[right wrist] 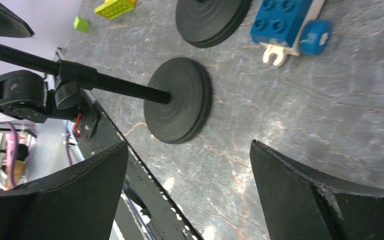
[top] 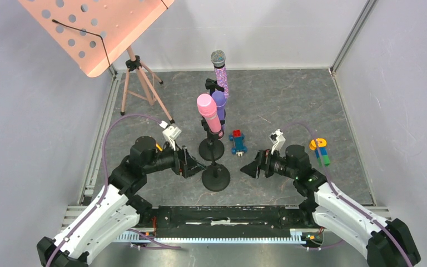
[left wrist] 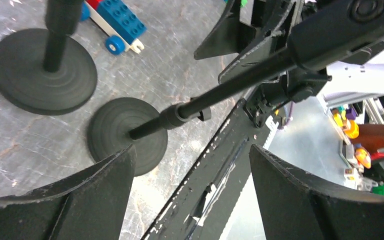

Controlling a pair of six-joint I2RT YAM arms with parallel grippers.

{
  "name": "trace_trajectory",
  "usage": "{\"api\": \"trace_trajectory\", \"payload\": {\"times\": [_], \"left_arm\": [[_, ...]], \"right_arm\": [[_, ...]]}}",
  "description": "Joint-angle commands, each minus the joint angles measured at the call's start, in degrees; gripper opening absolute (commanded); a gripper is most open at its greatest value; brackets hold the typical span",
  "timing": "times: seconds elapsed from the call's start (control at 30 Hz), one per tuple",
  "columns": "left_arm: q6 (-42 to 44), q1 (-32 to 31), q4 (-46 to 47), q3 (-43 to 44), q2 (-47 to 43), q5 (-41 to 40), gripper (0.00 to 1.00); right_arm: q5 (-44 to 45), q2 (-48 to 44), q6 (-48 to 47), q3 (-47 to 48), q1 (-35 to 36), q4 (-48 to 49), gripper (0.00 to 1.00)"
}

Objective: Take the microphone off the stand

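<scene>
Pink microphone [top: 208,113] upright on black stand [top: 211,150] — left hand [top: 199,166] and right hand [top: 247,168] gape wide.

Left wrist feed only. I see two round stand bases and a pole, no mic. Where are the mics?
Observer: Top view shows three, all higher than your view reaches: a pink microphone, a purple microphone just behind it, and a glittery microphone farthest back.
Operator: Right gripper state?
Observer: The right wrist view shows the right gripper open, with nothing between its fingers, facing the near base.
Operator: Anything at back left?
Observer: A pink music stand on a tripod stands in the back left corner.
</scene>
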Motion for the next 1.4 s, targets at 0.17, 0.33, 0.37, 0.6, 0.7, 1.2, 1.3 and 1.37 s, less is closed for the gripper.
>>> {"api": "trace_trajectory", "payload": {"times": [0.17, 0.33, 0.37, 0.6, 0.7, 1.2, 1.3, 1.37], "left_arm": [[-1.3, -6.0, 8.0, -2.8, -0.2, -9.7, 0.82], [-0.1, -9.4, 16.7, -4.8, 0.0, -16.4, 0.8], [0.6, -9.7, 18.6, -4.4, 0.3, -17.1, 0.8], [4.3, -11.2, 19.8, -1.0, 5.0, -15.1, 0.78], [4.7, -11.4, 20.0, -1.0, 5.5, -14.6, 0.75], [5.8, -13.4, 24.6, -0.4, 8.9, -13.0, 0.66], [6.9, -13.6, 27.8, -0.1, 10.8, -14.4, 0.6], [8.4, -13.9, 27.1, 1.3, 12.5, -14.3, 0.56]], "right_arm": [[5.6, 3.2, 13.1, -4.7, 7.8, 17.3, 0.94], [6.8, 5.2, 14.2, -3.8, 9.2, 16.8, 0.93], [7.2, 5.1, 14.7, -4.0, 9.3, 16.7, 0.92], [10.9, 3.8, 17.9, -5.1, 9.4, 16.3, 0.91], [11.4, 4.0, 17.8, -4.1, 9.4, 14.3, 0.91], [11.8, 2.6, 20.6, -4.3, 9.4, 14.8, 0.88], [11.5, 2.9, 20.6, -4.2, 9.4, 14.8, 0.87], [11.3, 3.3, 20.8, -4.0, 9.4, 14.8, 0.86]]}}
